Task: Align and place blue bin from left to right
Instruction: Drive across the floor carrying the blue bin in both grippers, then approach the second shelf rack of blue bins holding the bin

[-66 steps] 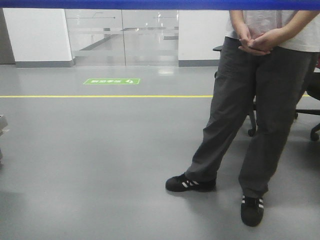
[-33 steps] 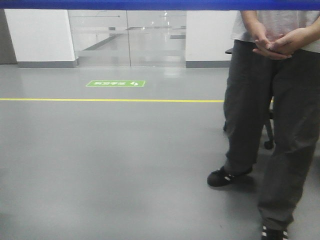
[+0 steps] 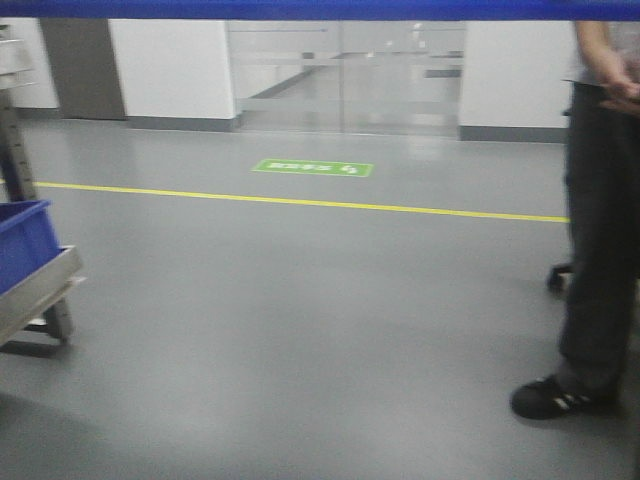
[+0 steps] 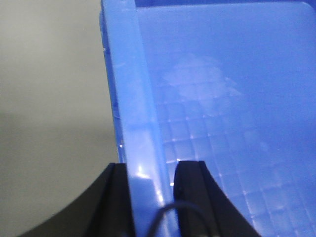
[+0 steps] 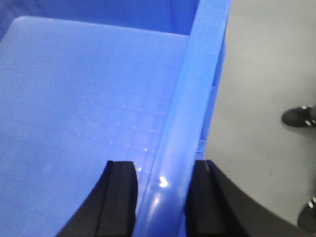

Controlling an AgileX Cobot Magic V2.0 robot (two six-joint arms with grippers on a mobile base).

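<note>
The blue bin [image 4: 222, 98] is held off the floor between both arms, and its gridded inside floor shows in both wrist views. My left gripper [image 4: 150, 168] is shut on the bin's left rim, one black finger outside the wall and one inside. My right gripper [image 5: 163, 165] is shut on the right rim of the blue bin [image 5: 89, 89] in the same way. A blue band along the top of the front view [image 3: 320, 8] is the bin's edge close to the camera. Neither gripper shows in the front view.
A metal rack [image 3: 35, 290] carrying a darker blue bin [image 3: 20, 240] stands at the left edge. A person in dark trousers [image 3: 600, 230] stands at the right, shoes [image 5: 298, 116] near the bin's right side. A yellow floor line [image 3: 300, 202] and a green floor sign [image 3: 312, 168] lie ahead.
The front view has swung left. The person has slid to the right edge of the frame. The metal rack with the darker bin has come into view at the left.
</note>
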